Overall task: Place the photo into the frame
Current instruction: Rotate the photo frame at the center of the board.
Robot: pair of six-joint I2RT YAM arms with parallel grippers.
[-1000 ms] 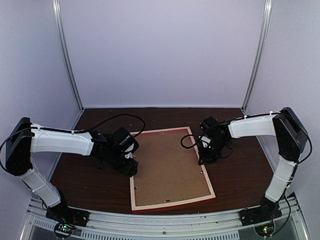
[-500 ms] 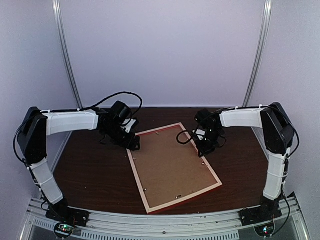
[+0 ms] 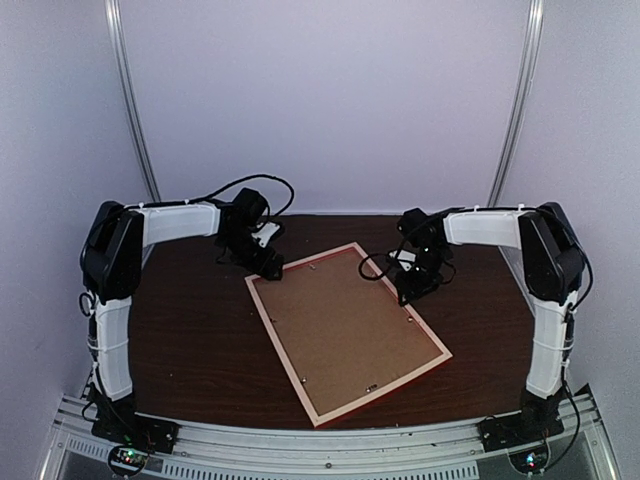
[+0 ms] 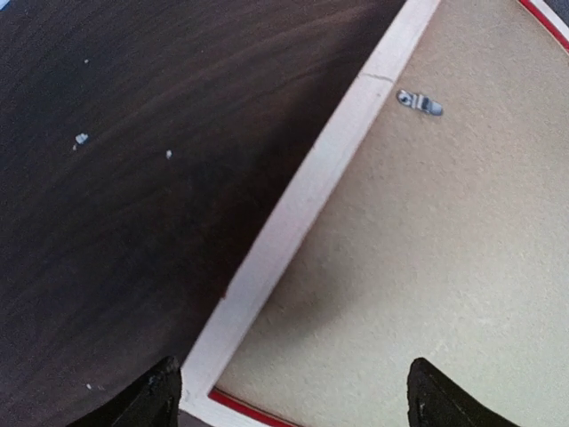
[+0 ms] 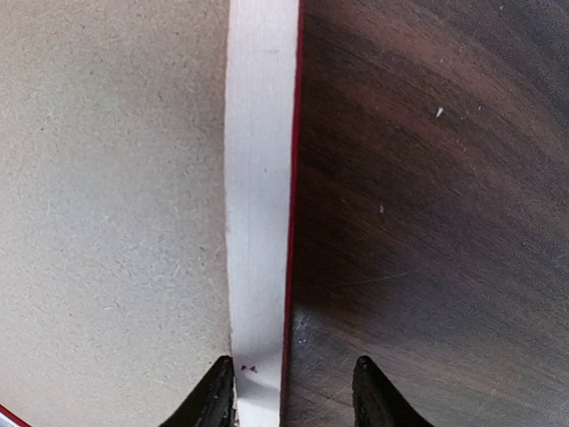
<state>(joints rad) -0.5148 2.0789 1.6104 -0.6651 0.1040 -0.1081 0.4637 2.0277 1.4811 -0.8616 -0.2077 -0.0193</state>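
The frame [image 3: 385,388] lies face down and askew on the dark table, pale back up, red outer edge showing. The brown backing board [image 3: 345,330] fills it. The photo is hidden. My left gripper [image 3: 272,268] is open, its jaws wide apart over the frame's far left corner [image 4: 302,205], holding nothing [image 4: 298,405]. My right gripper [image 3: 408,295] is open. In the right wrist view [image 5: 293,396] its fingers straddle the frame's right rail [image 5: 260,178]: the left finger is at the rail's inner side and the right finger stands off the red edge.
A small metal turn clip [image 4: 419,102] sits on the backing board [image 4: 427,249] near the far rail; more clips dot the board's edges. Grey walls with metal corner posts [image 3: 135,130] close in the table. Black cables loop from both wrists.
The frame has turned counter-clockwise, its near end swinging right and its far corner left. Both grippers moved toward the far side with it, the left arm stretching out farther.
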